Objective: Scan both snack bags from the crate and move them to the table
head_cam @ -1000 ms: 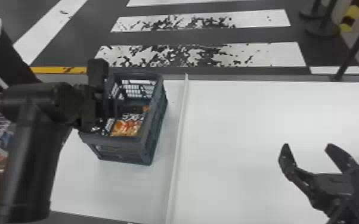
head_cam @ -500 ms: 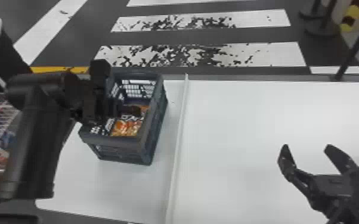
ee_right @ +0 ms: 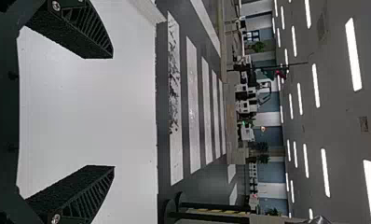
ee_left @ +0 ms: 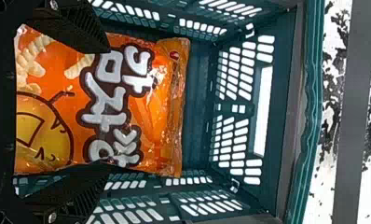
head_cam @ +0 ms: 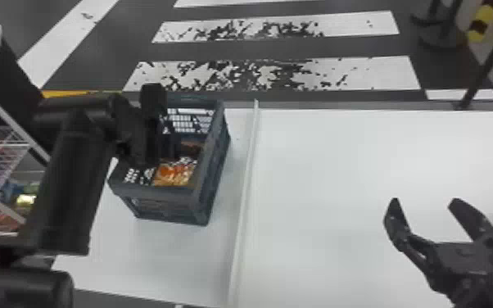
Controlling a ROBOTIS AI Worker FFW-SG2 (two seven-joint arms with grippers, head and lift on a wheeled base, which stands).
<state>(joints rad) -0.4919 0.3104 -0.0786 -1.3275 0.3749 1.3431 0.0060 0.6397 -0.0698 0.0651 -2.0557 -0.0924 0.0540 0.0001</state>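
At the left, the left arm (head_cam: 69, 184) has swung inward over the last second, carrying the left gripper (ee_left: 105, 109) rightward over the crate (head_cam: 155, 191) and in among its walls. Its fingers stand wide apart – nothing clamped – with an orange snack bag (ee_left: 146, 107) in the space between them, inside the crate. That looks like lining up for the first pick, so both scanning and moving seem still to come; I can't tell whether the second bag lies under this one. The crate hasn't shifted, which should keep the approach simple, though the closing fingers could snag the mesh wall. Right of it, past the white divider (head_cam: 245, 196), the table (head_cam: 360, 172) offers a likely landing spot. Farthest right, the right gripper (head_cam: 426, 200) waits over the table – fingers apart, holding nothing, unmoved through these frames
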